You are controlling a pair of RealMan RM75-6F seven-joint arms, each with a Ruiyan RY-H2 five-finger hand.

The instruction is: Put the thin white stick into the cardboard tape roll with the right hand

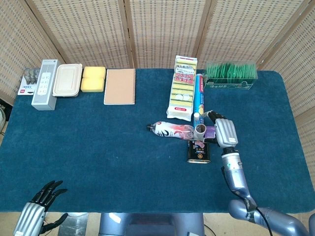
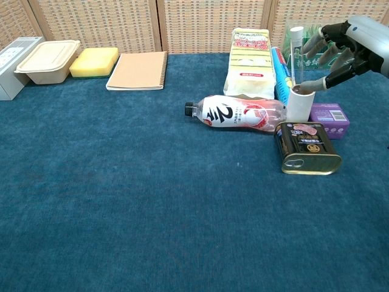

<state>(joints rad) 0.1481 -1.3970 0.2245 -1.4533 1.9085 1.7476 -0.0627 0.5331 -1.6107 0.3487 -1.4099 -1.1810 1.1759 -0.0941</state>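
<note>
The cardboard tape roll (image 2: 299,104) stands upright on the blue table, also seen in the head view (image 1: 200,131). The thin white stick (image 2: 295,58) rises upright out of its top; its upper end shows in the head view (image 1: 197,117). My right hand (image 2: 341,48) hovers just right of the stick with fingers spread, its thumb tip at the roll's rim. I cannot tell whether any finger touches the stick. The same hand shows in the head view (image 1: 225,132). My left hand (image 1: 41,207) hangs at the table's near left corner, fingers apart, holding nothing.
A plastic bottle (image 2: 240,112) lies left of the roll, a tin can (image 2: 307,148) in front, a purple box (image 2: 330,114) at its right. Behind stand a yellow-white pack (image 2: 249,61), a blue tube (image 2: 281,73) and a green box (image 1: 231,73). A notebook (image 2: 138,70) lies at the far left.
</note>
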